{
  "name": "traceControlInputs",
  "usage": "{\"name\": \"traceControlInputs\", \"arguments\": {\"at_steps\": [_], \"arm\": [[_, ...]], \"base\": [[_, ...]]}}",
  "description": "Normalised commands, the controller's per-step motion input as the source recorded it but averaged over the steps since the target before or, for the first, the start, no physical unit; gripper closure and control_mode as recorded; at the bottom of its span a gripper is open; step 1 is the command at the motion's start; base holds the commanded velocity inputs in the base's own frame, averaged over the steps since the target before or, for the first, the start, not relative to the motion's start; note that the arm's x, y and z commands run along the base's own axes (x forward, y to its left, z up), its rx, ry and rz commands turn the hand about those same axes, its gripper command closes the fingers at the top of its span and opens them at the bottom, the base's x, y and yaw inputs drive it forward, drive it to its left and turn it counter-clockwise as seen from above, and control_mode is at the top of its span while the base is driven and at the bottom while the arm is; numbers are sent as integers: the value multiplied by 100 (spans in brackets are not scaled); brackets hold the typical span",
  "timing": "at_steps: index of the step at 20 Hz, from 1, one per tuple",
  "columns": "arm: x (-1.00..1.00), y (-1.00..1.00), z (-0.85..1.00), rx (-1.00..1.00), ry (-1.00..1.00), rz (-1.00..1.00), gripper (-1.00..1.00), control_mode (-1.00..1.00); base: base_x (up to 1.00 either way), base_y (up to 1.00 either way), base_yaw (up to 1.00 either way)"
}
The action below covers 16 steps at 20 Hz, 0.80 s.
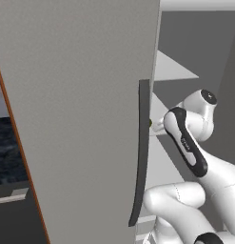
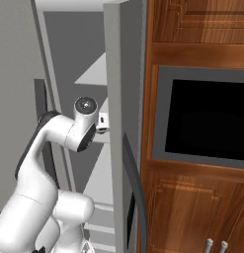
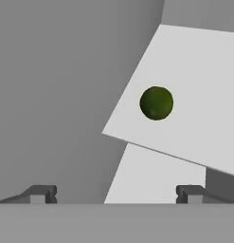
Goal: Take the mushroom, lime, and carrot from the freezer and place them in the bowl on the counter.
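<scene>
A: Where is the lime (image 3: 156, 102)?

B: In the hand view it sits alone on a white shelf (image 3: 184, 95) inside the freezer (image 1: 81, 119), well ahead of the tool (image 3: 117, 193) and a little to the right of the line between its tips.

A: And the tool itself?

B: Its two dark fingertips (image 3: 42, 193) stand wide apart at the bottom of that view, with nothing between them. It holds nothing.

A: What do the base cameras give?

B: From the left, the grey freezer door with its dark vertical handle strip (image 1: 141, 152) stands close in front, and the white arm (image 1: 195, 143) reaches past its right edge toward the shelves. A small green speck shows just beside the handle; I cannot tell what it is. From the right, the arm bends into the open freezer, with the wooden cabinets (image 2: 197, 197) and a dark oven window (image 2: 207, 118) to the right.
</scene>
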Motion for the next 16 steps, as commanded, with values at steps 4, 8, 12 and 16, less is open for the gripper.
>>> {"name": "traceControlInputs", "arguments": {"at_steps": [4, 8, 12, 16], "arm": [[39, -3, -16, 0, 0, 0, -100, -100], [42, -6, -12, 0, 0, 3, -100, -100], [42, 0, -17, 0, -1, 7, -100, -100], [44, 0, -25, 0, -1, 7, -100, -100]], "base": [[0, 0, 0], [0, 0, 0], [0, 0, 0], [0, 0, 0]]}}
